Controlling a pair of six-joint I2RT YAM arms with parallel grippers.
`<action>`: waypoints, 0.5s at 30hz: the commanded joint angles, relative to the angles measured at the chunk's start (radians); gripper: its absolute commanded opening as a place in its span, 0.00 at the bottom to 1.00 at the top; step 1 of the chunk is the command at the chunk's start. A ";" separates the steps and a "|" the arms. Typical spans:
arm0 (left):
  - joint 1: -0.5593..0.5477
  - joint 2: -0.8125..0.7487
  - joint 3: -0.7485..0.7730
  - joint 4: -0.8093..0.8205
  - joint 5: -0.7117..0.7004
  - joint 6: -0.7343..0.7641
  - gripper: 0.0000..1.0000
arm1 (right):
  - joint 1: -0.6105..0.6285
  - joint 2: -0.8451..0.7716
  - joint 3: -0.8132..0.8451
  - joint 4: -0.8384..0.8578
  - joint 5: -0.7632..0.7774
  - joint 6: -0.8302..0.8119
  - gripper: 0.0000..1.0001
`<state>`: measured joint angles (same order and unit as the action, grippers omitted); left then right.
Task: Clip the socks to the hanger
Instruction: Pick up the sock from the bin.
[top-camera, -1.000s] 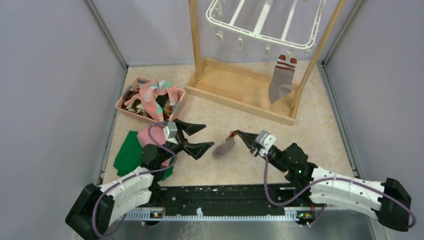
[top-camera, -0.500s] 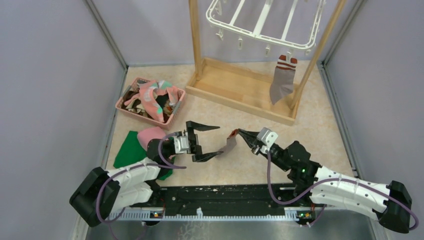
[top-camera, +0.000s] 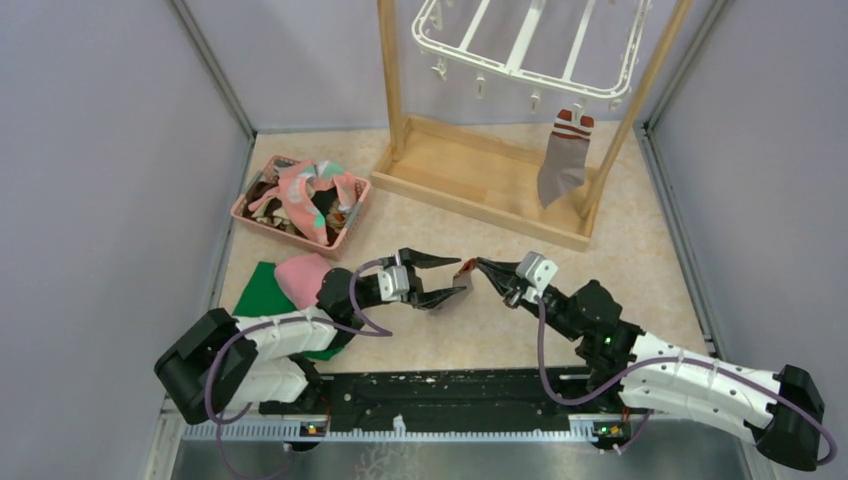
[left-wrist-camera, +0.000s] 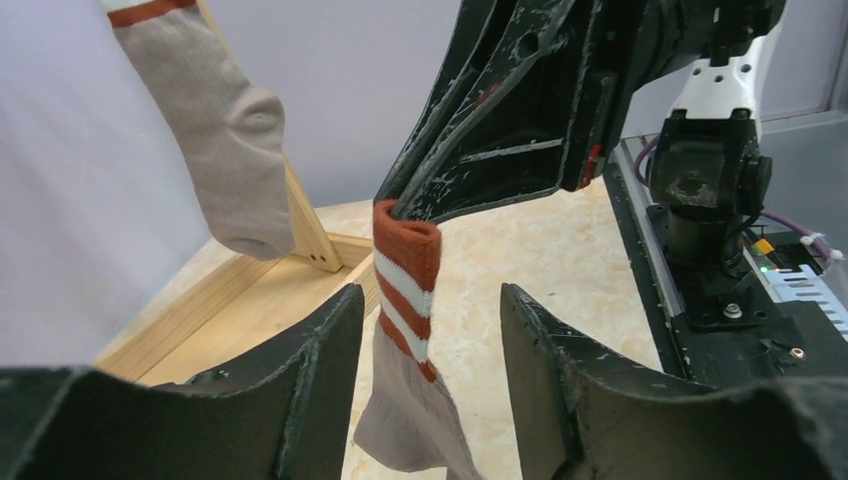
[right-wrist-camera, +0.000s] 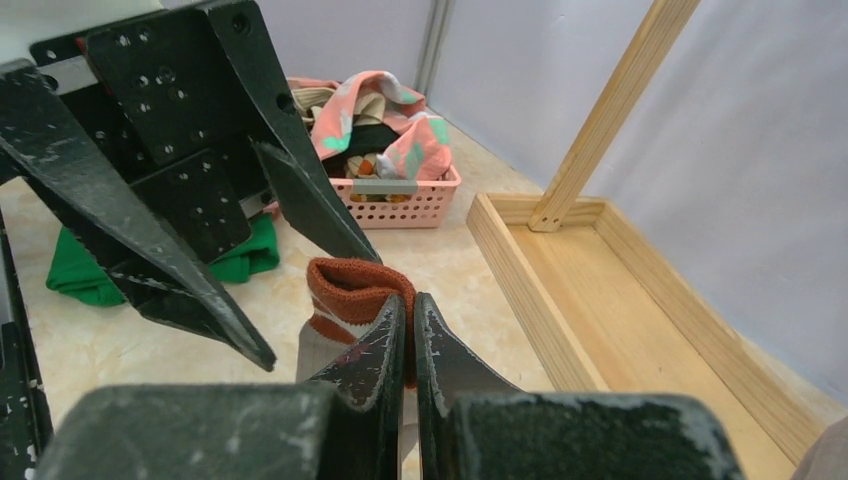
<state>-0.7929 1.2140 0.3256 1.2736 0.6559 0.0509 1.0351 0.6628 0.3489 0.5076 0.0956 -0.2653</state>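
Note:
My right gripper (top-camera: 482, 268) is shut on the red cuff of a grey sock with red-white stripes (left-wrist-camera: 408, 290), which hangs above the floor; the cuff also shows in the right wrist view (right-wrist-camera: 352, 292). My left gripper (top-camera: 448, 275) is open, its two fingers (left-wrist-camera: 310, 380) on either side of the hanging sock, not touching it. A second grey striped sock (top-camera: 562, 160) hangs clipped at the front rim of the white hanger (top-camera: 520, 50). More socks (top-camera: 305, 195) lie in the pink basket.
The pink basket (top-camera: 255, 215) stands at the left. A green cloth (top-camera: 258, 298) and a pink cloth (top-camera: 300, 275) lie beside my left arm. The wooden frame stand (top-camera: 480, 185) stands at the back, and grey walls close both sides.
My left arm has swung right and its open gripper now straddles the sock. My right gripper still holds the sock off the floor by its cuff.

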 joint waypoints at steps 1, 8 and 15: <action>-0.014 0.030 0.037 0.066 -0.064 0.022 0.57 | -0.014 -0.021 0.047 0.022 -0.025 0.024 0.00; -0.020 0.076 0.061 0.090 -0.077 0.006 0.25 | -0.026 -0.030 0.035 0.020 -0.035 0.033 0.00; -0.019 0.067 0.048 0.113 -0.104 -0.048 0.00 | -0.036 -0.036 0.028 0.013 -0.038 0.041 0.02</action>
<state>-0.8070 1.2877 0.3584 1.3052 0.5770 0.0315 1.0103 0.6407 0.3485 0.5072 0.0689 -0.2417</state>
